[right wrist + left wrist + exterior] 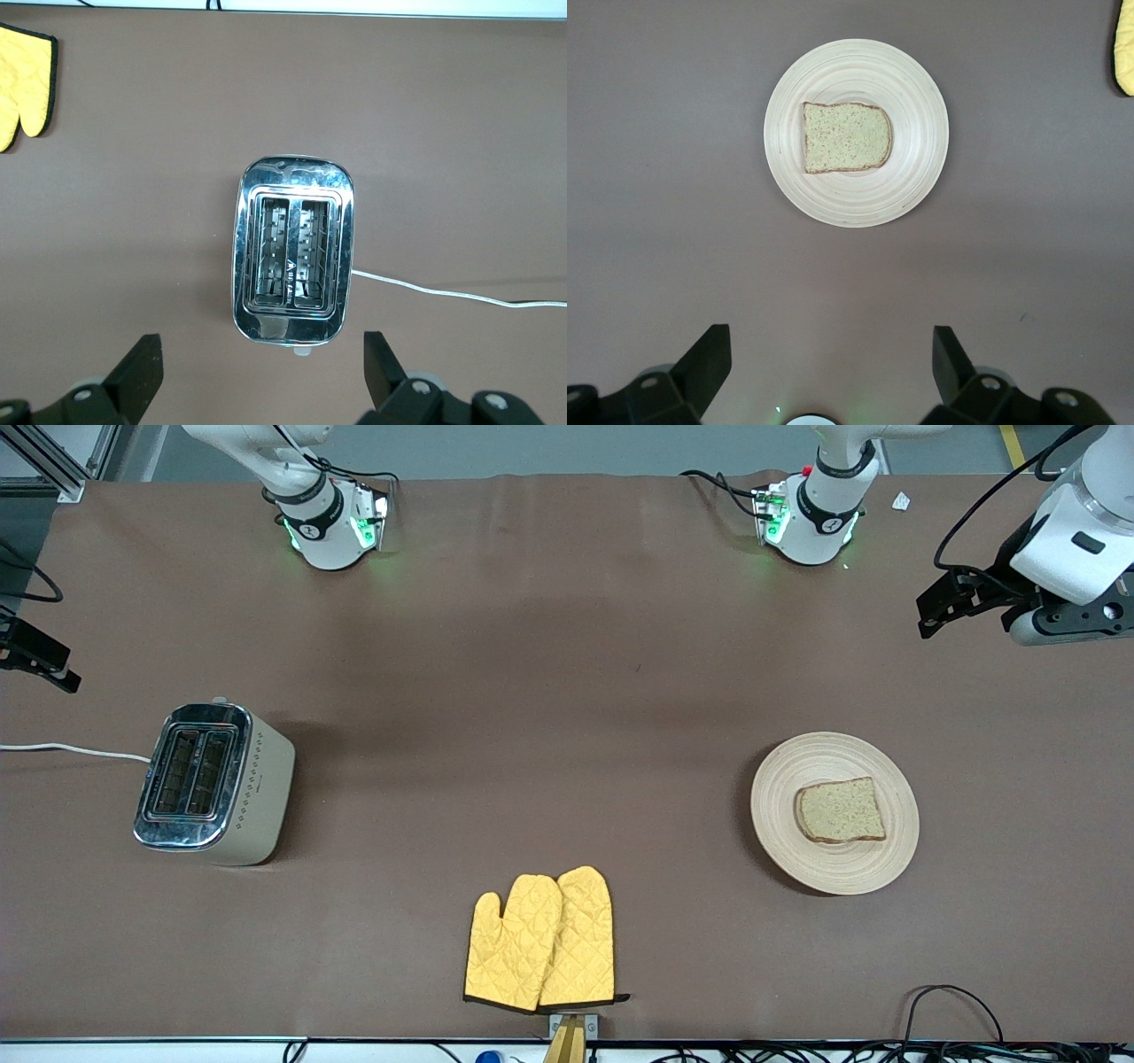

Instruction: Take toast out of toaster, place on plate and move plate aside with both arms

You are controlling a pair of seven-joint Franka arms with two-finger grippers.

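Note:
The toast (840,811) lies flat on the round beige plate (780,808), toward the left arm's end of the table. In the left wrist view the toast (846,137) lies on the plate (917,133). My left gripper (928,613) hangs open and empty, high over the table by the left arm's end, apart from the plate; its own view shows it (833,354) spread wide. My right gripper (40,662) hangs open and empty at the right arm's end, over the table beside the toaster; its own view shows it (264,359) wide apart.
A chrome and beige toaster (213,782) with two empty slots stands toward the right arm's end, its white cable (71,750) running off the table; it also shows in the right wrist view (292,252). Two yellow oven mitts (542,942) lie near the table's front edge.

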